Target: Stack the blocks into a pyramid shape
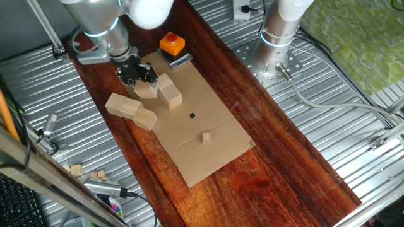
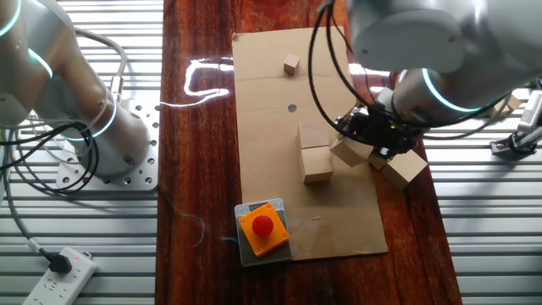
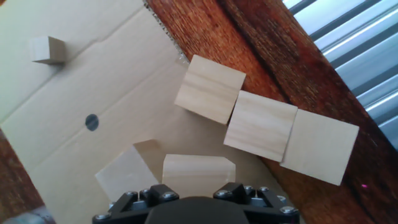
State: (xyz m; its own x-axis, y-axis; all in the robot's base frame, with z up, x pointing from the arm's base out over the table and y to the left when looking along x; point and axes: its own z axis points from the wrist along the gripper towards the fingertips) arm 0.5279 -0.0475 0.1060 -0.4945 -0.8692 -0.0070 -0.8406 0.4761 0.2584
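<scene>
The gripper (image 3: 198, 190) hovers above one pale block (image 3: 198, 172), presumably to carry it for stacking. Three more blocks (image 3: 261, 126) lie in a loose row just ahead of it, two more just beside it, none stacked yet.

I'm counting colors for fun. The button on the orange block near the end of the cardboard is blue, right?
Not quite. The button on the orange block is red, not blue; the other fixed view shows it best. It does sit near the end of the cardboard.
</scene>
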